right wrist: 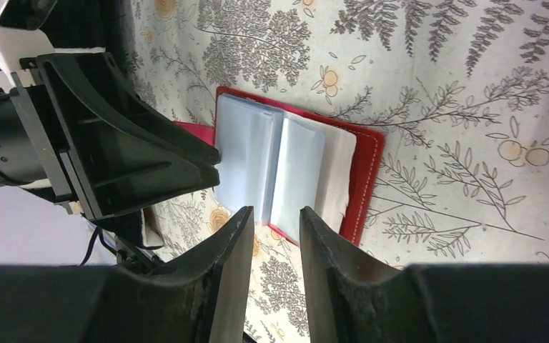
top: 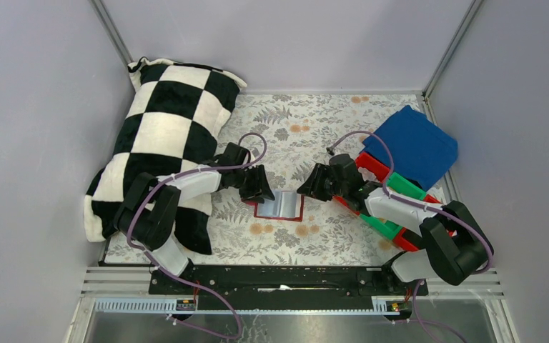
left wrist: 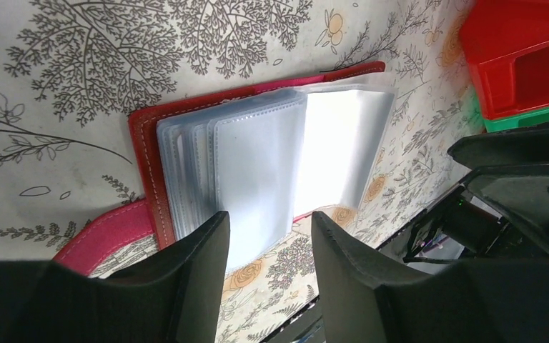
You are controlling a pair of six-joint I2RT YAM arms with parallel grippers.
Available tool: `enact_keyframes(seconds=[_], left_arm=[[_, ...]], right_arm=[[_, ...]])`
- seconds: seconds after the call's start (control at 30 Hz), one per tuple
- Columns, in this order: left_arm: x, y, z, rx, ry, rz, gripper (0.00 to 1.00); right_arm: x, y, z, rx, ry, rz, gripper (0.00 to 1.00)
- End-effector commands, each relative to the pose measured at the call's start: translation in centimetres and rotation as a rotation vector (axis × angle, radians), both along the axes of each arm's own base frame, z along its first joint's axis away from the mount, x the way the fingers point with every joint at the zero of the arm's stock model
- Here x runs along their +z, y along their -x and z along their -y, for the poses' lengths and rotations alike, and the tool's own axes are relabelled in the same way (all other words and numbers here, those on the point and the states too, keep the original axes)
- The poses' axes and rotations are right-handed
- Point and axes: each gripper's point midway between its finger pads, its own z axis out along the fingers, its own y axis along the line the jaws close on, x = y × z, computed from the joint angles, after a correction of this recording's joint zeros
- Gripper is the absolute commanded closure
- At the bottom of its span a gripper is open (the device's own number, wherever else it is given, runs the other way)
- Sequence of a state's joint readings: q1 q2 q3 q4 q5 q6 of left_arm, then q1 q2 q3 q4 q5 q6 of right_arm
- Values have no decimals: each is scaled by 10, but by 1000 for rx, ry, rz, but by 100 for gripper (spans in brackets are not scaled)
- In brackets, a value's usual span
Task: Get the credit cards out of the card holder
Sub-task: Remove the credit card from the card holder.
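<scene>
The dark-red card holder (top: pixel 280 207) lies open on the flowered cloth between my two grippers, its clear plastic sleeves fanned out. In the left wrist view its red edge (left wrist: pixel 146 150) is on the left and the sleeves (left wrist: pixel 257 157) look pale and glossy. No single credit card can be made out in them. My left gripper (top: pixel 262 187) is open just over the holder's left side, jaws apart and empty (left wrist: pixel 268 225). My right gripper (top: pixel 306 187) is open by a narrow gap above the holder's right side, touching nothing. The holder's red border (right wrist: pixel 368 179) shows there too.
A black-and-white checkered pillow (top: pixel 164 136) lies at the left, under the left arm. Red and green bins (top: pixel 393 193) stand at the right, with a blue cloth (top: pixel 414 143) behind them. A red bin (left wrist: pixel 522 57) also shows in the left wrist view. Grey walls enclose the table.
</scene>
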State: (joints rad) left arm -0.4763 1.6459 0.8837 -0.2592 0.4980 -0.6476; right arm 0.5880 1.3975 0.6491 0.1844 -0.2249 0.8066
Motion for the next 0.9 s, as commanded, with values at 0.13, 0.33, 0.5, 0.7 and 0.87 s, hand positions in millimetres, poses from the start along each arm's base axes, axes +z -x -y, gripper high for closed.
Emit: enact_keyframes(seconds=[0.13, 0.33, 0.5, 0.7, 0.87], left_arm=[[0, -12, 10, 9, -1, 56, 50], [-6, -8, 19, -17, 11, 35, 49], [-10, 0, 35, -50, 63, -4, 49], [13, -7, 34, -37, 42, 83, 49], [33, -20, 11, 27, -71, 199, 49]], right_arm=[[-4, 1, 12, -19, 32, 5, 63], [-11, 4, 13, -21, 37, -20, 63], [-9, 3, 16, -37, 37, -11, 63], [-10, 3, 18, -36, 43, -14, 63], [-12, 4, 16, -31, 37, -19, 63]])
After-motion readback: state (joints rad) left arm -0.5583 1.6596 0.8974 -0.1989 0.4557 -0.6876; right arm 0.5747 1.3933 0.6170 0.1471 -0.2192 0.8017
